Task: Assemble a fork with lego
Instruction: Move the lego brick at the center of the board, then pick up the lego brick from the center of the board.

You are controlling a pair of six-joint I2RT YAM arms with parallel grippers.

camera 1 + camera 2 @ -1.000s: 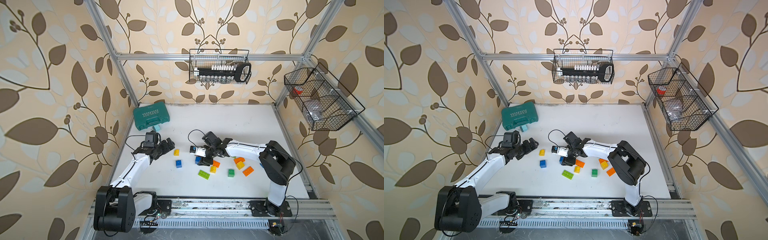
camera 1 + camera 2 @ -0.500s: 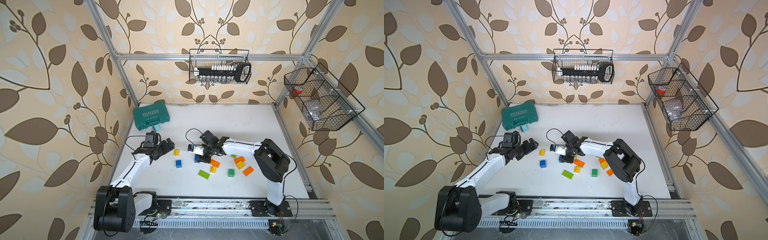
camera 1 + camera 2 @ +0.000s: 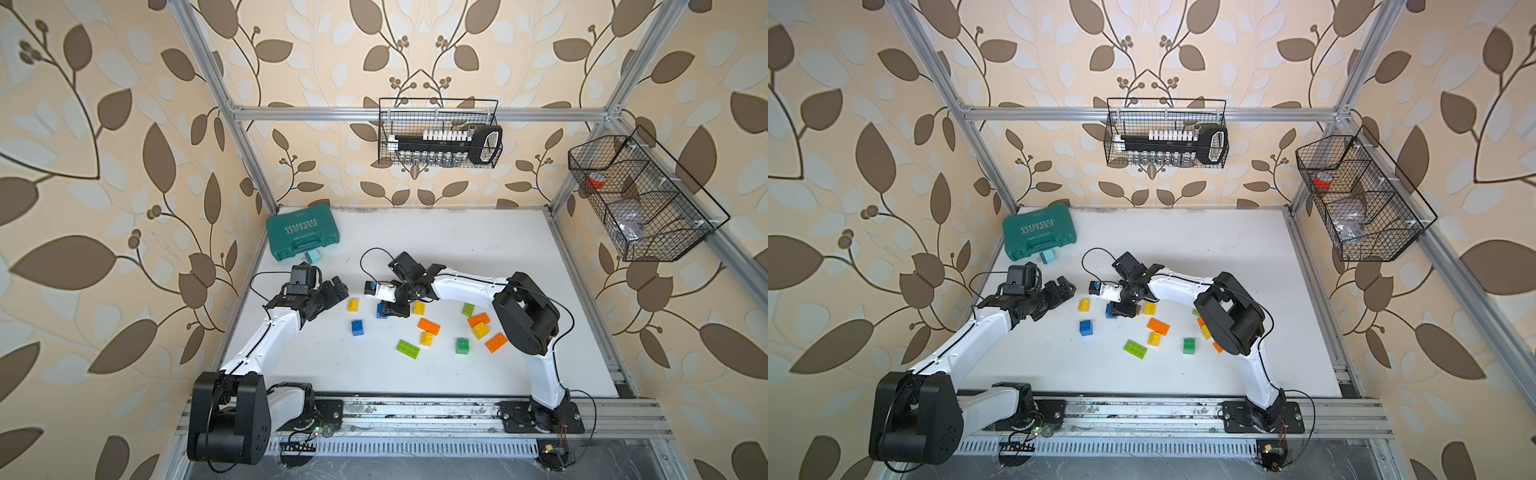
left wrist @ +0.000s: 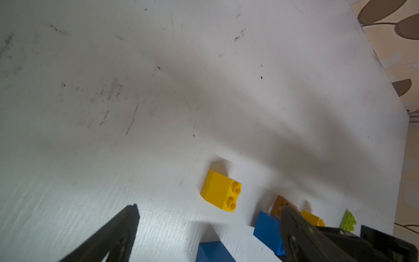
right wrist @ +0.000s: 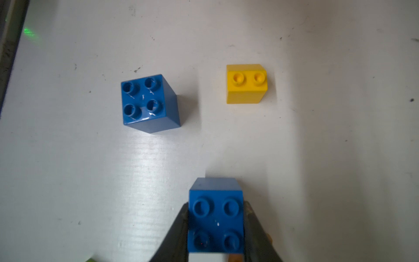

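Lego (image 3: 429, 326) on table (image 3: 457, 245) centre, tool case (image 3: 302, 236) behind-left

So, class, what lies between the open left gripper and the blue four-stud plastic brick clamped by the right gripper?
One yellow sloped two-stud plastic brick, touching neither, as both top views show.

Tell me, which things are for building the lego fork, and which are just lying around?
For the fork: blue brick in the right gripper; second blue brick; yellow bricks; orange bricks; green bricks; brown brick.

Just lying about: teal tool case; small teal block beside it; back wire basket; side wire basket.
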